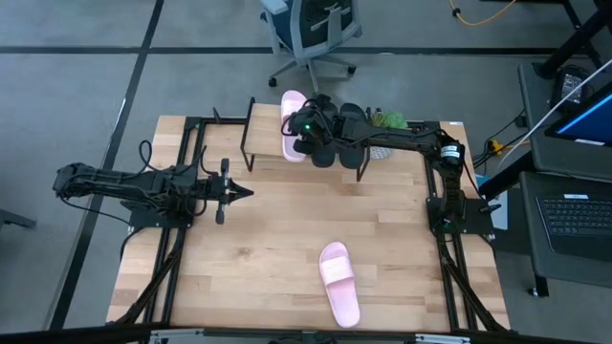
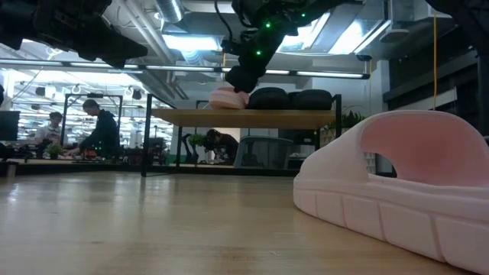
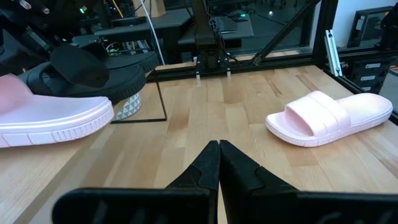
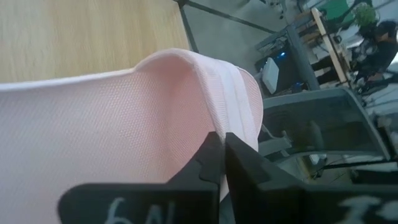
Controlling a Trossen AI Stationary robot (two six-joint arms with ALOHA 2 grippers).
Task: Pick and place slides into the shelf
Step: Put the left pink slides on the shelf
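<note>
I had the right gripper (image 1: 308, 129) clenched on a pink slide (image 1: 293, 124) over the shelf (image 2: 244, 117) at 12 o'clock; released off-square, it could slip over the far edge. The left gripper (image 1: 241, 193) waited shut at 9. The other pink slide (image 1: 338, 283) lay at 6.

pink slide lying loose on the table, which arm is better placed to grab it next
Probably the left. The left claw is shut, holds nothing and has the loose pink slide ahead to its right across bare table. The right claw is over the shelf, clamped on the other pink slide.
</note>
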